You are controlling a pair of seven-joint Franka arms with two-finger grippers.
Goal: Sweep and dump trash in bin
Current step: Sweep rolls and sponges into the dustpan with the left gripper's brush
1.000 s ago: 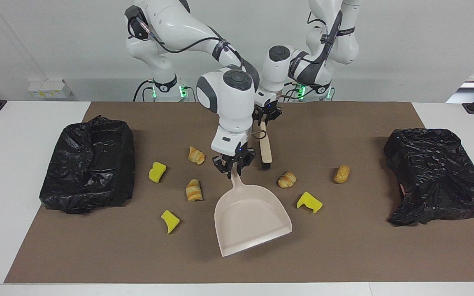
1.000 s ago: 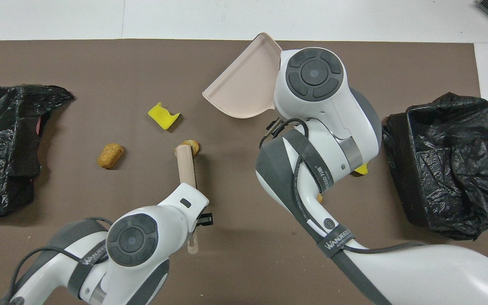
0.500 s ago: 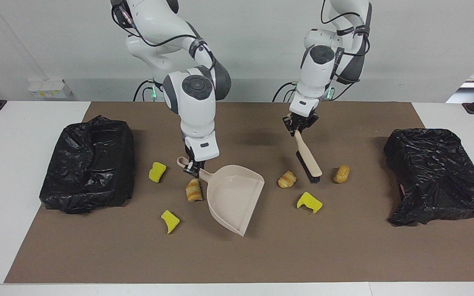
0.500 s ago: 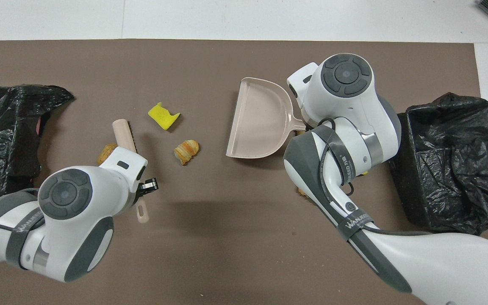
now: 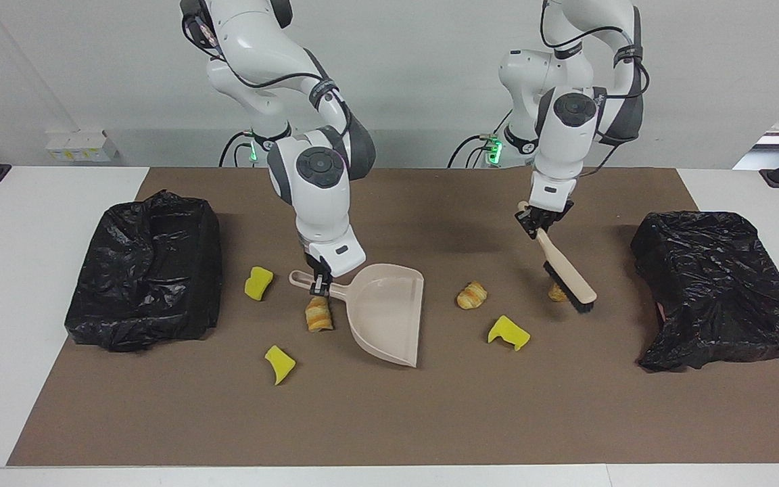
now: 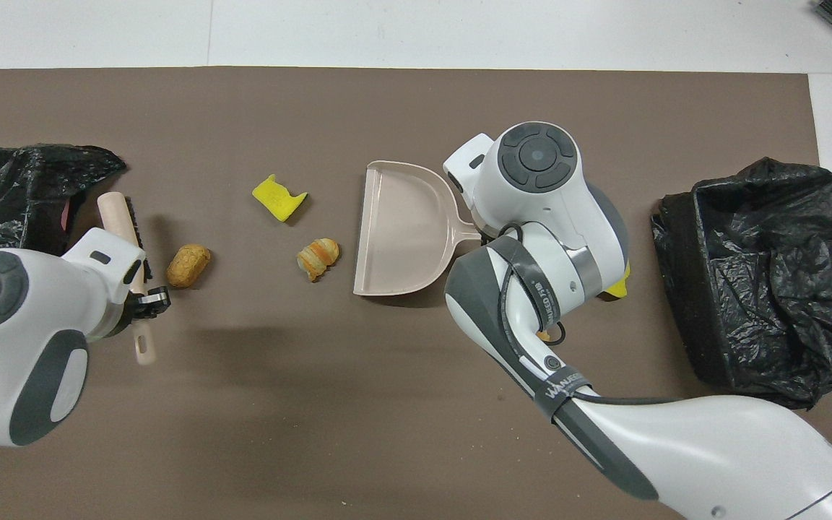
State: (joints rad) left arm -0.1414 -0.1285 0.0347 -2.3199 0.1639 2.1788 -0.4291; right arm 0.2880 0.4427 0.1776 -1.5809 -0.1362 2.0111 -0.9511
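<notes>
Dustpan (image 5: 386,312): grasped by right pincer (image 5: 320,284), mouth toward the left arm's end. Brush (image 5: 567,273): clenched in left pincer (image 5: 536,224), bristles at 5 o'clock in the facing view, beside a pastry (image 5: 555,293).

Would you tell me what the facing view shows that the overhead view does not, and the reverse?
Only the facing view shows the yellow chunk farthest from the robots, a pastry below the dustpan handle, and the right gripper shut on that handle. Only the overhead view shows the whole pastry beside the brush. Both show the dustpan, the left gripper shut on the brush, and two black bins.
</notes>
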